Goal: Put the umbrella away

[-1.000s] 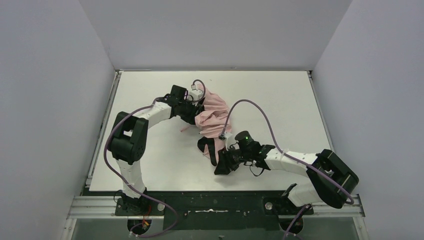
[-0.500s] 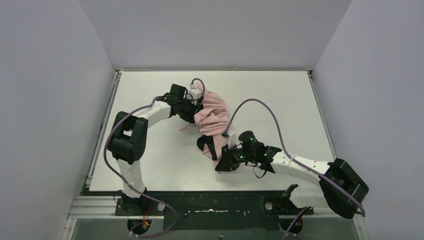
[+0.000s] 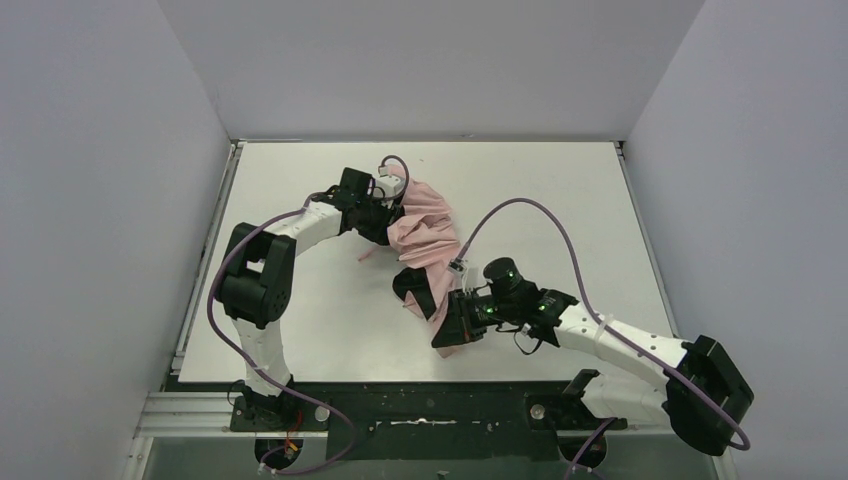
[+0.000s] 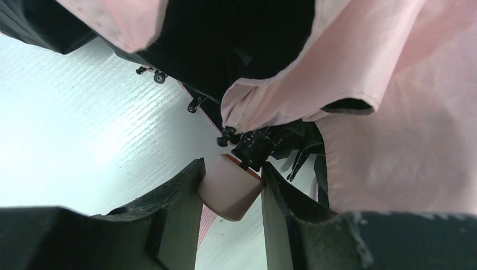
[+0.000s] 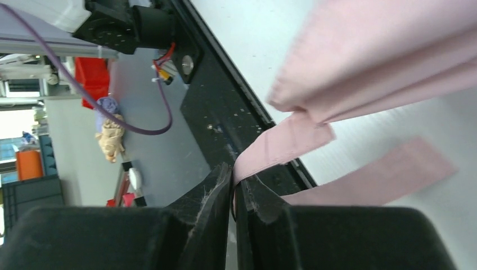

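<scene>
1. Top external view
   - The umbrella [image 3: 425, 232] is found on the white table [image 3: 560, 220], a little left of centre. It is collapsed, its pale pink canopy is crumpled, and dark inner parts are exposed at its near end.
   - The left gripper [image 3: 388, 218] is placed against the umbrella's left side. Its grip cannot be judged from this view.
   - The right gripper [image 3: 452, 325] is placed at the umbrella's near end, close to the near edge of the table. Its fingertips are hidden from above.

2. Left wrist view
   - The pink handle [image 4: 230, 194] is clamped between the two black fingers [image 4: 180, 199] — the left gripper is closed on it from both sides.
   - A black shaft fitting [image 4: 253, 147] is seen just above the handle, with small black rib ends beside it.
   - Folds of pink fabric [image 4: 394, 140] are draped over the fitting and fill the upper and right parts of the view.
   - The ribbed table surface is visible at the left.

3. Right wrist view
   - The pink strap [image 5: 281, 143] is pinched between the fingertips [image 5: 216, 183] — the right gripper is closed on the strap partway along.
   - The strap is drawn up towards the bunched fabric at the upper right.
   - The strap's free end is seen below it, blurred. Whether it rests on the table cannot be determined.
   - The black base rail [image 5: 225, 112] and a purple cable [image 5: 129, 126] are visible past the table edge.
</scene>
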